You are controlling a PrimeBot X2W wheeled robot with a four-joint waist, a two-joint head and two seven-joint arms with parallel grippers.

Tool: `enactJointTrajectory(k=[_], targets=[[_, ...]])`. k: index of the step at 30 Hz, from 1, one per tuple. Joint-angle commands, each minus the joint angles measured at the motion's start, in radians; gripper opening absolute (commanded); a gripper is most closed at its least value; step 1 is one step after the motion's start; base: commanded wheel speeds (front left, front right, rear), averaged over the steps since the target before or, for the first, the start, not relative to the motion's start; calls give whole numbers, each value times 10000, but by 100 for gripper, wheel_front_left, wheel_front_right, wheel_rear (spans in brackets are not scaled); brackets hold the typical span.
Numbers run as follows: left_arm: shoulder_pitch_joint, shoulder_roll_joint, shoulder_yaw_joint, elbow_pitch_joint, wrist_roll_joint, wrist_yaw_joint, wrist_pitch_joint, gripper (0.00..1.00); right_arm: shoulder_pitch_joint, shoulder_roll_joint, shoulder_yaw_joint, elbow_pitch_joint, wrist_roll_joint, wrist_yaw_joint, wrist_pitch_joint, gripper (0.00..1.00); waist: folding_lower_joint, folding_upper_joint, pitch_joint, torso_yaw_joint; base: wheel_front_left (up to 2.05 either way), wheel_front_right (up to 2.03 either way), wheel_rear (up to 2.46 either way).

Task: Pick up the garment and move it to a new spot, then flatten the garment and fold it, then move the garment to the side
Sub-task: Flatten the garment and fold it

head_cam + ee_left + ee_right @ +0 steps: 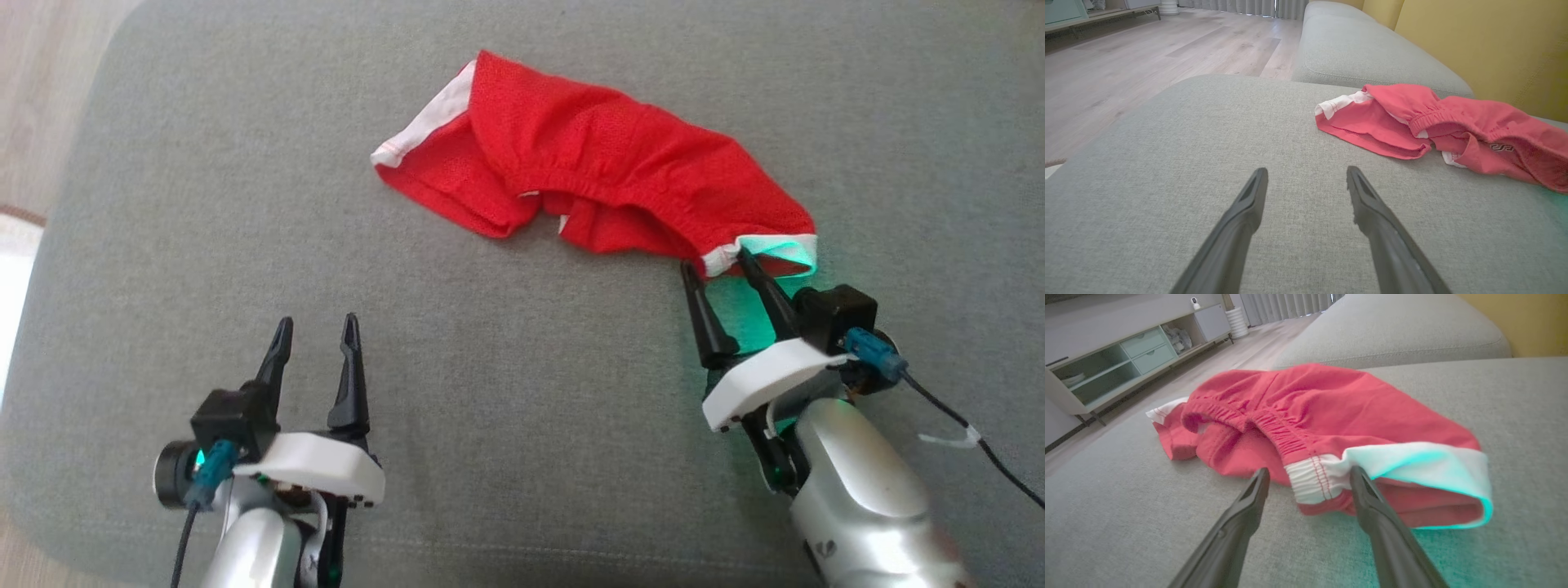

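Just at garment (588, 155) edge, right tool (716, 260), spread

Light: soft, even daylight, shadows faint | Glow: teal-green spilling from right gripper (714, 261) onto garment (604, 163) hem and sofa cushion (490, 367) just beside its fingertips | Glare: washed-out white far left of left gripper (317, 320) | Wrist views: edges bowed, finger bases blurred

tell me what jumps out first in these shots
A crumpled red garment with white trim lies across the far middle of the grey cushion. The right pincer, open, has its tips at the garment's white-banded right corner, lit green. The left pincer is open at the lower left.
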Motion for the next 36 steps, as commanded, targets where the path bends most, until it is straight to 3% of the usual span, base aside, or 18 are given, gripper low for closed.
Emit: enactJointTrajectory(k=[1, 6, 7, 9, 20, 27, 36], targets=[[-385, 35, 269, -346, -46, 82, -122, 100, -293, 66, 118, -134, -104, 65, -87, 100, 0, 0, 110, 108, 0, 0, 0], [-504, 34, 226, -446, -121, 143, -122, 100, -493, 66, -57, 144, -284, 65, -107, 100, 0, 0, 343, 176, 0, 0, 0], [-536, 34, 220, -460, -126, 149, -122, 100, -525, 66, -92, 144, -259, 65, -111, 74, 0, 0, 378, 162, 0, 0, 0], [-581, 34, 216, -477, -144, 143, -122, 100, -575, 66, -166, 64, -196, 65, -117, 0, 0, 0, 422, 96, 0, 0, 0], [-545, 34, 275, -369, -105, 77, -122, 100, -350, 66, -759, -1249, 376, 65, -122, 0, 0, 0, 39, -628, 0, 0, 0], [-360, 34, 399, -234, 75, -71, -122, 100, -940, 57, -2198, -1751, -568, 65, -123, 0, 0, 0, -342, -1382, 0, 0, 0], [-276, 34, 142, -107, -64, -66, -122, 100, -2388, -1162, -4251, -2961, -1518, 65, 571, 0, 0, 0, -627, -1623, 0, 0, 0]])
